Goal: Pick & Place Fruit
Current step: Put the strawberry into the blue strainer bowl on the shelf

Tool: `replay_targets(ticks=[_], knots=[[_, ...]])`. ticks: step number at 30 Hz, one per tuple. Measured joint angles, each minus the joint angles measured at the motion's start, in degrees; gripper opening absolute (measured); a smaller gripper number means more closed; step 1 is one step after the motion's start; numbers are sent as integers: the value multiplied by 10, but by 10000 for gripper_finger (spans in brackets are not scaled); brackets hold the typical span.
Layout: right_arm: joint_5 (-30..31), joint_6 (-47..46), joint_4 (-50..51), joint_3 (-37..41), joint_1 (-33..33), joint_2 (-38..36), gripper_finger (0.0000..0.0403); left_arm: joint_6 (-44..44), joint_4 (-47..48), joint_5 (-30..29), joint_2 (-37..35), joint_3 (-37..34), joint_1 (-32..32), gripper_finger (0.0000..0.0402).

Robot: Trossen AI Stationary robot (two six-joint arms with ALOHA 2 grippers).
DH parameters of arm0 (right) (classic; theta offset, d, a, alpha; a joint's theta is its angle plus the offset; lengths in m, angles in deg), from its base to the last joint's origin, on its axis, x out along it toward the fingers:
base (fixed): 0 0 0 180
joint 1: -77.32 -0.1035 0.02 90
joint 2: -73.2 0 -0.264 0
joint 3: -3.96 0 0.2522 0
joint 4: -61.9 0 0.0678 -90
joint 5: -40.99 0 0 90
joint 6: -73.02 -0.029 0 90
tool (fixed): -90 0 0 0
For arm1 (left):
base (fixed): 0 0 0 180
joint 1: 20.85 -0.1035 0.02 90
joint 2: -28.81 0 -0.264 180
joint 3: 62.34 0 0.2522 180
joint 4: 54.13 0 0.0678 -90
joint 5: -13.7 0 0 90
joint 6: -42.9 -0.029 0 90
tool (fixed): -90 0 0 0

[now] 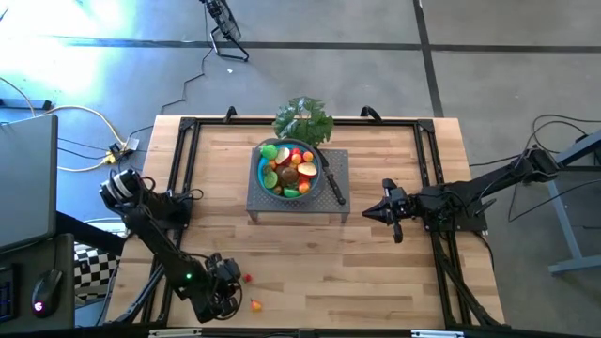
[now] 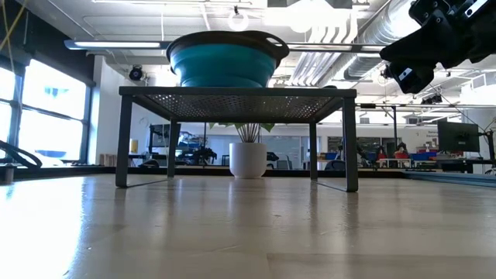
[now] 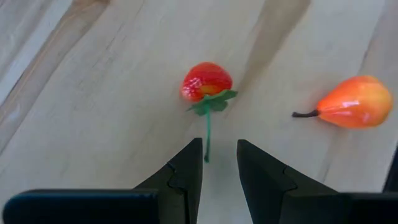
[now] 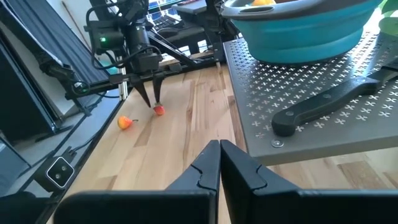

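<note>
- My left jaws (image 3: 219, 163) stand slightly apart over the desk (image 3: 93, 112), clamped on nothing — the strawberry (image 3: 206, 81) lies just ahead, its thin stem (image 3: 208, 134) reaching between my tips.
- Closing here, I judge I'd pinch only stem — it could slip.
- The pear (image 3: 353, 102) lies off to one side; a sideways sweep might roll it.
- My right jaws (image 4: 219, 163) wait together beside the rack (image 4: 298, 93).

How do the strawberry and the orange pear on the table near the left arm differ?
The strawberry is red and round, with a green leafy cap and a long green stem. The pear is orange-yellow and elongated, with a short dark stem. The strawberry's stem reaches between the left gripper's fingers; the pear lies off to one side. Both rest loose on the wooden table, outside the bowl.
</note>
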Motion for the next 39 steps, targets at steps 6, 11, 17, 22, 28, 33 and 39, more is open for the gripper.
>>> replay_targets(ticks=[6, 11, 17, 22, 28, 33, 39], knots=[[0, 0, 0, 0, 0, 0, 4, 0, 2, -4, 12, 0, 0, 96], [0, 0, 0, 0, 0, 0, 4, 4, 0, -29, 28, 2, 1, 96], [0, 0, 0, 0, 0, 0, 4, 4, 0, -40, 29, 2, 0, 96], [0, 0, 0, 0, 0, 0, 4, 4, 6, -42, 30, 2, 0, 96], [0, 0, 0, 0, 0, 0, 4, 4, 7, -43, 30, 1, 0, 96], [0, 0, 0, 0, 0, 0, 4, 4, 6, -43, 30, 0, 0, 78], [0, 0, 0, 0, 0, 0, 4, 4, 5, -43, 30, 0, 0, 10]])
